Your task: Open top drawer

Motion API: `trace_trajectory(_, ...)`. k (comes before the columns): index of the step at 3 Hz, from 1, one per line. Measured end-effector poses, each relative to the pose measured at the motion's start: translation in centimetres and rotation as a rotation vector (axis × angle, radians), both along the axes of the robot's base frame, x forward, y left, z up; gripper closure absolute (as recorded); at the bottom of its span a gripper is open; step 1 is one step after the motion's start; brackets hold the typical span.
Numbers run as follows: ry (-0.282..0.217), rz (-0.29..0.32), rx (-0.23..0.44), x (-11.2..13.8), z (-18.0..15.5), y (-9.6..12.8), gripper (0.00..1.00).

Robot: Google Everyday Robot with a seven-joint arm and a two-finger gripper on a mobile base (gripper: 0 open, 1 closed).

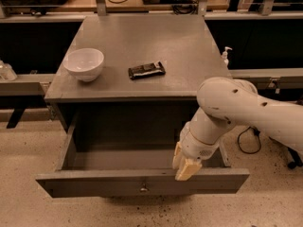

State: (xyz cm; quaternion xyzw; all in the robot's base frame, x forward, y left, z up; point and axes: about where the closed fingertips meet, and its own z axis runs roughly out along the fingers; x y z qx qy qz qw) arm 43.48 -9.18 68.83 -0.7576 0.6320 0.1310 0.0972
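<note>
Gripper (183, 162): the tan jaws sit at the top edge of the top drawer's (118, 183) front panel, right of its centre and overlapping that edge. The jaws are narrow, only slightly open. The view does not show whether they are clamped on the panel; I cannot tell.

The white arm (236, 108) comes in from the right and bends down over the drawer's right half, hiding part of the right side wall.

Top drawer: it stands pulled well out toward the near side from under the worktop (142, 37). The deep grey box interior is exposed and nothing can be made out inside it. The wide grey front panel lies near the bottom edge of the view. A small metal knob (144, 188) sits at the panel's centre, left of the gripper and below it, apart from the jaws.

Worktop, grey: a white bowl (84, 64) stands upright at the left, close to the near edge. A dark wrapped snack bar (147, 70) lies flat near the middle, right of the bowl and apart from it.

Surroundings: a small pump bottle (226, 56) stands just beyond the worktop's right edge. The floor (28, 150) is pale and speckled.
</note>
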Motion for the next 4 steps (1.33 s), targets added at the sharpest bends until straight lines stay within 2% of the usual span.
trace_trajectory(2, -0.002, 0.002, -0.003, -0.1, 0.1, 0.0, 0.41)
trace_trajectory(3, -0.032, 0.025, -0.033, 0.1, 2.6, 0.3, 0.19)
trace_trajectory(4, -0.066, 0.047, -0.057, 1.1, 6.4, 0.5, 0.00)
